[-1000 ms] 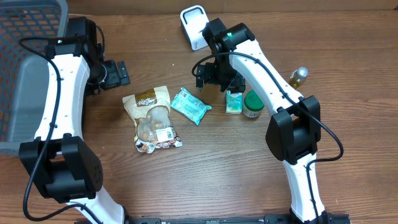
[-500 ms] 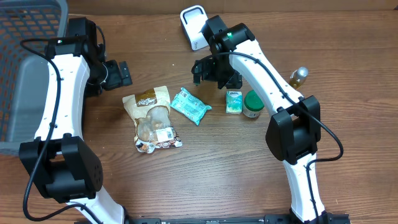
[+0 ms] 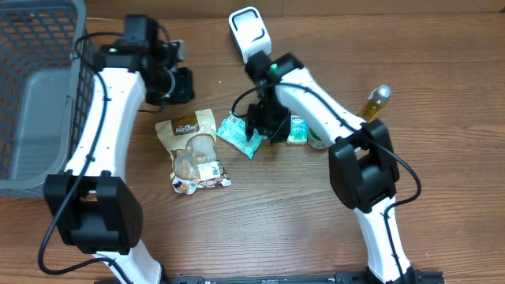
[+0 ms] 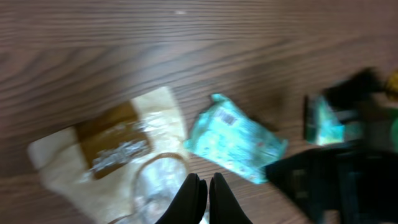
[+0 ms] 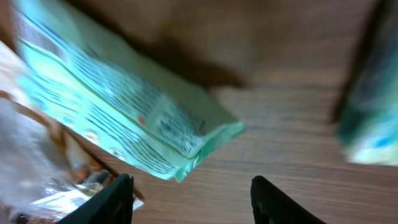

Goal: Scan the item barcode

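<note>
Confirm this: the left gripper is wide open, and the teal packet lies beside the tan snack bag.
Wrong on the left gripper: it is shut, fingers together, as the left wrist view shows. The teal packet does lie beside the tan snack bag.

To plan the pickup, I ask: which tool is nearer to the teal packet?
Right. The right tool hovers over the teal packet; the left tool is away, by the snack bag.
</note>
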{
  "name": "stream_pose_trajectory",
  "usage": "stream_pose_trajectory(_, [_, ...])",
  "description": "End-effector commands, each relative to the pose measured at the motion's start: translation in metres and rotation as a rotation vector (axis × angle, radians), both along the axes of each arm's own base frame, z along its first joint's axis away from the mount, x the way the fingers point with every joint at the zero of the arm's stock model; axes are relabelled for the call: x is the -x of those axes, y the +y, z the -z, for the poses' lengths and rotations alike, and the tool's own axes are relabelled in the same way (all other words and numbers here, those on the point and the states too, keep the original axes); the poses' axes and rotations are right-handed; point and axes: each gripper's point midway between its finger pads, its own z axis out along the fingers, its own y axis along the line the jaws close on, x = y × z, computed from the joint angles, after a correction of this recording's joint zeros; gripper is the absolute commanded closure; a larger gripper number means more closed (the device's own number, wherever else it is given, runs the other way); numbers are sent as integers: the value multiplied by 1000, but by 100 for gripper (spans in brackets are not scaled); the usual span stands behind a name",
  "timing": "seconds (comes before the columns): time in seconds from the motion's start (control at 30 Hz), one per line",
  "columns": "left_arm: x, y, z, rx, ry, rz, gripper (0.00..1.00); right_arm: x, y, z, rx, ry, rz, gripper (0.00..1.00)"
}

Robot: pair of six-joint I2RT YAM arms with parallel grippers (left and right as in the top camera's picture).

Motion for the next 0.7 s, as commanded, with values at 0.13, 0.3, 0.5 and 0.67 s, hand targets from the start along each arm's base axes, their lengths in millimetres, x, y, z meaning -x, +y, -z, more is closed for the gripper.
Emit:
stream_pose_trajectory(0.13, [7, -42, 50, -7, 103, 126, 96, 15, 15, 17, -28, 45, 61, 41])
stream_pose_trajectory(0.3, [9, -56, 89, 19, 195, 148, 96, 6, 15, 17, -66, 30, 80, 41])
stream_pose_trajectory(0.5, [19, -62, 134, 40, 314, 156, 96, -16, 13, 17, -117, -35, 71, 45])
stream_pose_trajectory(0.67, [23, -66, 148, 38, 345, 164, 96, -20, 11, 16, -124, -41, 78, 44])
